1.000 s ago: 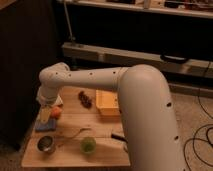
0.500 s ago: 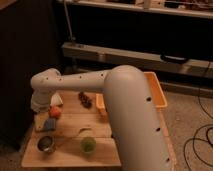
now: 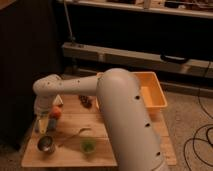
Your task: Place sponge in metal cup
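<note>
The metal cup [image 3: 46,144] stands near the front left corner of the wooden table [image 3: 125,150], shiny with a dark inside. My gripper [image 3: 44,121] points down at a slant just behind the cup, at the table's left edge. It is open. A blue-grey patch between and under the fingers looks like the sponge [image 3: 44,126]; most of it is hidden by the gripper. I cannot tell whether the fingers touch it. The white arm sweeps in from the lower right and covers the middle of the table.
An orange ball [image 3: 55,113] lies right beside the gripper. A translucent green cup [image 3: 88,146] stands right of the metal cup. A dark small object [image 3: 86,101] sits further back. A yellow bin [image 3: 152,92] is at the right, with dark shelving behind.
The arm's elbow has swung a little to the left. The gripper has sunk a little lower over the table's left edge.
</note>
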`<state>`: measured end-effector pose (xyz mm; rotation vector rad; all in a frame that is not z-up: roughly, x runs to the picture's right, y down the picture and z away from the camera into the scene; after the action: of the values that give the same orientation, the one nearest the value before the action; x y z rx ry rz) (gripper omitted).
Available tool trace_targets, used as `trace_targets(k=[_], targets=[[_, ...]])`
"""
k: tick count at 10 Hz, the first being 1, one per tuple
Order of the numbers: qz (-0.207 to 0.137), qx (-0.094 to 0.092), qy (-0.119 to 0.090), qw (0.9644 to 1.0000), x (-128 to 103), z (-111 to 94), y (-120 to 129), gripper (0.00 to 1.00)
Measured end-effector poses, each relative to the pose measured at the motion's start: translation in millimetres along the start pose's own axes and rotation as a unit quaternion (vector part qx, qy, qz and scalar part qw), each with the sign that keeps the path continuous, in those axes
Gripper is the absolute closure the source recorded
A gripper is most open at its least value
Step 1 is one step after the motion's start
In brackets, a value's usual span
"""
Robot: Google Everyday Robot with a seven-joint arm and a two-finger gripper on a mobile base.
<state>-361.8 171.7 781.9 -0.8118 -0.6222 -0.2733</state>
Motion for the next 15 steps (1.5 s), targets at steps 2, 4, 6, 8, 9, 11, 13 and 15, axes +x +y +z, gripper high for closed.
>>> trace_targets(k=[2, 4, 6, 8, 9, 11, 13, 15], targets=[[0.005, -0.008, 0.012, 0.9999, 8.8, 5.6, -8.7, 0.2], [0.008, -0.011, 0.02, 0.9997, 16.8, 14.2, -14.6, 0.2], [0.009, -0.013, 0.025, 0.9996, 22.5, 23.5, -16.1, 0.2], [0.01, -0.015, 0.026, 0.9995, 26.8, 31.6, -14.9, 0.3], [0.01, -0.017, 0.027, 0.9994, 28.5, 34.2, -13.9, 0.41], [0.009, -0.022, 0.028, 0.9993, 28.4, 39.3, -11.1, 0.59], [0.007, -0.029, 0.02, 0.9993, 28.0, 39.9, -8.1, 0.81], [0.003, -0.028, 0.016, 0.9995, 19.9, 30.6, -7.8, 0.97]])
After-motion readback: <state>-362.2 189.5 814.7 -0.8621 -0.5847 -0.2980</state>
